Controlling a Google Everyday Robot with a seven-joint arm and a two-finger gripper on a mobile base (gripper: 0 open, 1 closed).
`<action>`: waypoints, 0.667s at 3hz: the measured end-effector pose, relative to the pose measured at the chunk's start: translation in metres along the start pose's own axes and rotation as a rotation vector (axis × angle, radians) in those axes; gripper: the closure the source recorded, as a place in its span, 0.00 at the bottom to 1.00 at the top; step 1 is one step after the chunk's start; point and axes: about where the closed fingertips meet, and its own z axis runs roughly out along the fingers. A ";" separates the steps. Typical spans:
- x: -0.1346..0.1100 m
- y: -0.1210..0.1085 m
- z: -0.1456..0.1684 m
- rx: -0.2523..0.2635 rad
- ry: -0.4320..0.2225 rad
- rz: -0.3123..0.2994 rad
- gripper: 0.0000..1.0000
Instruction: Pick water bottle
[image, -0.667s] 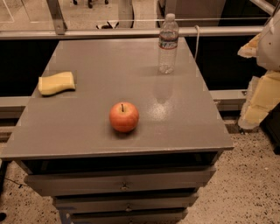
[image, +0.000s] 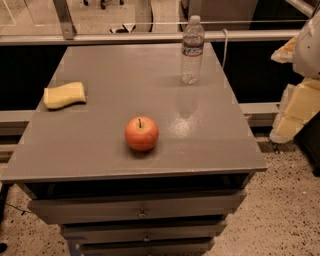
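Camera view looks down on a grey table (image: 100, 155) with drawers (image: 140, 210) under its front edge. At the right border of the picture, off the table's right side and above the speckled floor (image: 280, 220), hang pale cream, blocky parts that appear to be the gripper (image: 297, 112), under a rounded white piece of the arm (image: 309, 45). The border cuts them off, but the gripper is open and has hold of nothing. It touches nothing on the table.

The water bottle (image: 192, 50) stands upright well to the picture's left of the gripper and somewhat farther back, near the table's far right corner. It is clear plastic with a white cap and a narrow label band, and its faint reflection shows on the tabletop in front of it.

A red-orange apple (image: 141, 134) sits farther left of the gripper than the bottle and closer to the table's front, stem up. It is well apart from the bottle.

A yellow sponge (image: 65, 95) lies flat farthest from the gripper, near the table's opposite edge.

A metal rail (image: 125, 37) runs across behind the table.
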 end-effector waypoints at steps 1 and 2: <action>0.003 -0.029 0.011 0.050 -0.067 0.029 0.00; 0.000 -0.074 0.028 0.129 -0.169 0.080 0.00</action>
